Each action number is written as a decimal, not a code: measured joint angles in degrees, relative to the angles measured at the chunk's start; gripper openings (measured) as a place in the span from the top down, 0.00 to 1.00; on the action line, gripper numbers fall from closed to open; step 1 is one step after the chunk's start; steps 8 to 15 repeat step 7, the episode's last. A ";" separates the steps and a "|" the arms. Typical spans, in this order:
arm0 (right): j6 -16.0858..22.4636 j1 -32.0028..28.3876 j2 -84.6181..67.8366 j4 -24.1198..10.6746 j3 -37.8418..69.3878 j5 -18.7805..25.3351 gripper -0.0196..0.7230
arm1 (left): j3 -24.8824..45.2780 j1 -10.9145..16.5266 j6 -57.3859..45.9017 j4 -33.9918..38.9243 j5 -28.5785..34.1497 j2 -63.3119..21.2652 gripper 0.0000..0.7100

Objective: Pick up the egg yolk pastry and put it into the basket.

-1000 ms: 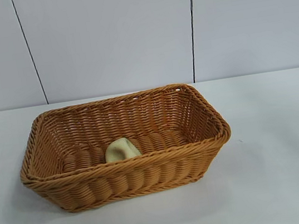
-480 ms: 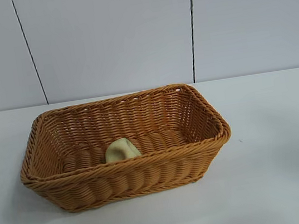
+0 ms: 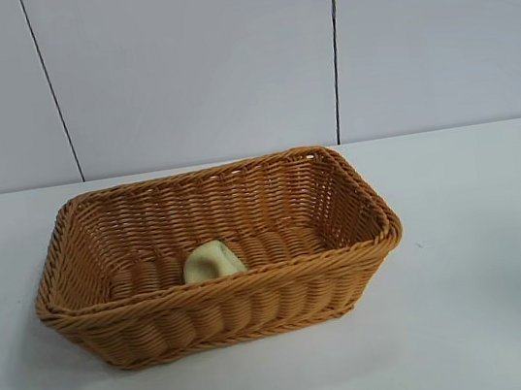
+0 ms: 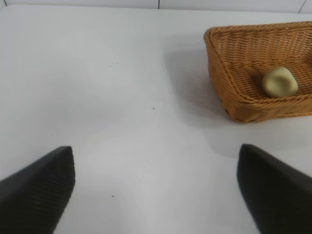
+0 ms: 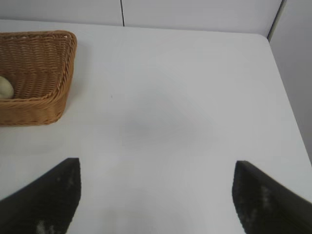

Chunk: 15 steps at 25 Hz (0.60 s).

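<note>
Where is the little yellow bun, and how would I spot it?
Find the big orange-brown woven basket standing on the white table. Look inside, on its floor against the near wall. The egg yolk pastry lies there, the only thing in it: small, smooth, pale cream-yellow and rounded against all that ribbed weave.

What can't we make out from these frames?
- Exterior view: neither arm in frame; the basket's near wall hides the pastry's lower part.
- Right wrist view: frame edge cuts off most of the basket and pastry.
- Left wrist view: basket's far end cut off by the edge.
- Both wrist views: only the fingertips of each open gripper show.
</note>
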 joint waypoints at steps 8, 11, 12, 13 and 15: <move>0.00 0.00 -0.23 0.00 0.00 0.00 0.18 | 0.00 0.00 0.00 0.00 0.00 0.00 0.02; 0.00 0.00 -0.23 0.00 0.00 0.00 0.18 | 0.00 0.00 0.00 0.00 0.00 0.00 0.02; 0.00 0.00 -0.23 0.00 0.00 0.00 0.18 | 0.00 0.00 0.00 0.00 0.00 0.00 0.02; 0.00 0.00 -0.23 0.00 0.00 0.00 0.18 | 0.00 0.00 0.00 0.00 0.00 0.00 0.02; 0.00 0.00 -0.23 0.00 0.00 0.00 0.18 | 0.00 0.00 0.00 0.00 0.00 0.00 0.02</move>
